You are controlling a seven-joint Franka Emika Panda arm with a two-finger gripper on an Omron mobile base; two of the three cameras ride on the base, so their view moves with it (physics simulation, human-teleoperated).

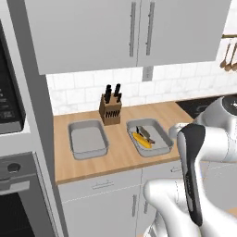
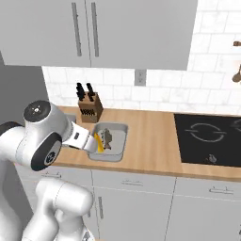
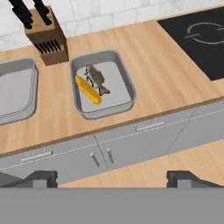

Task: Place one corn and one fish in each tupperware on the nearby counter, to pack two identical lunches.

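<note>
Grey tupperware on the right [image 1: 159, 141] already holds one corn [image 3: 88, 89] and one fish [image 3: 96, 78], lying side by side and touching. The left tupperware [image 1: 88, 139] looks bare, so we judge half the job left. Our hand [image 3: 112, 177] hangs released, fingers spread wide, holding nothing, pulled back off the tabletop [image 1: 120, 152] above the cabinet fronts. We don't spot the second corn or fish in these views, so the risk is the arm re-picking from the packed container and undoing that lunch. Knife block [image 1: 110, 111] stands just behind and between the containers; a wide swing could clip it. Small cobs may slip from wide fingers.
</note>
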